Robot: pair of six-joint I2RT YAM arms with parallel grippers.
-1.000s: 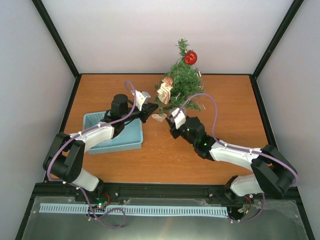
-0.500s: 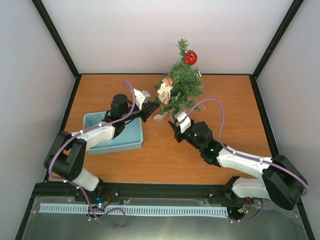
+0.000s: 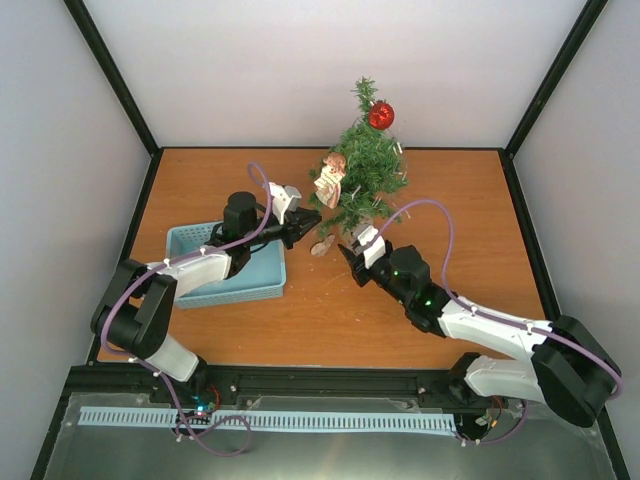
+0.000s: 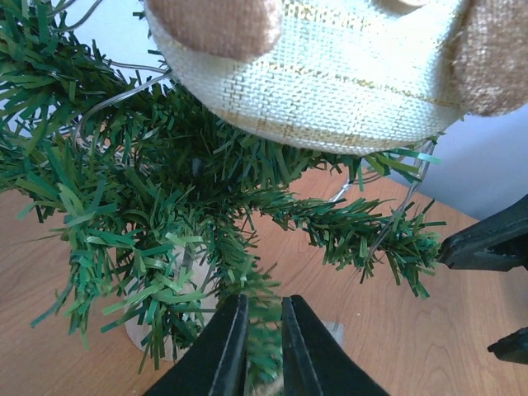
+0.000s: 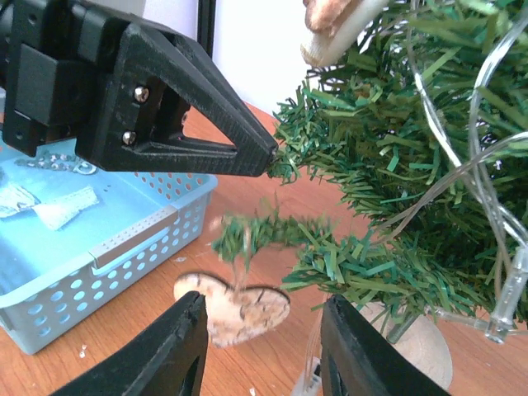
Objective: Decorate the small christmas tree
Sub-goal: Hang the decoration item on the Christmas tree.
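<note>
Wooden heart point(image 3: 322, 245) dangles; right tool point(image 5: 262, 307) retreated, open, empty; left tool point(image 4: 264, 304) barely parted.

You have the small christmas tree point(image 3: 365, 170) standing at the far middle of the table point(image 3: 460, 210). The basket point(image 3: 235, 292) lies on the table to the tree's left and nearer the arms' bases. On the tree, a ball ornament point(image 3: 381, 116) hangs near the top on the right, and a figure ornament point(image 3: 329, 180) on the left side lower down. A heart ornament point(image 3: 322, 245) hangs from a low branch at the near left, between the left pincer point(image 3: 312, 218) and the right pincer point(image 3: 346, 251).
</note>
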